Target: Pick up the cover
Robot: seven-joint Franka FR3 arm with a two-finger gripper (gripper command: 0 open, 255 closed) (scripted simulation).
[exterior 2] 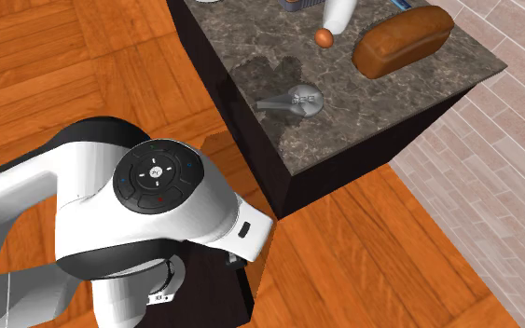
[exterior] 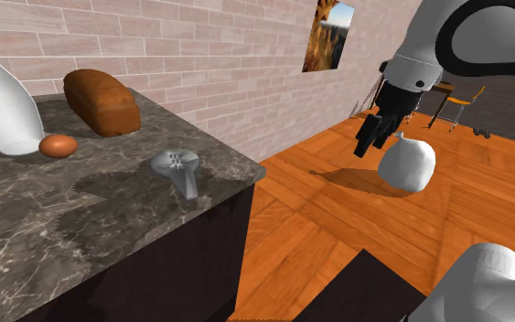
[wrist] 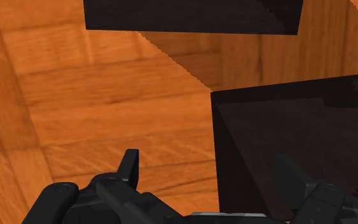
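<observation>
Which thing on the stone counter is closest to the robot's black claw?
The grey cover, near the corner of the counter; the egg, loaf and white bottle lie farther from the gripper.

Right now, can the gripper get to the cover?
Probably yes. The cover lies alone near the counter's edge, with nothing on it. The open gripper hangs over the floor, off to the side, so it must cross over first.

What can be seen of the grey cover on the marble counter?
The cover is plain grey, with a metallic shine. It has a round head carrying a small grid pattern and a tapering stem. It lies on the dark marbled counter, its stem pointing to the counter's edge, apart from the egg and the bread. Nothing holds it.
</observation>
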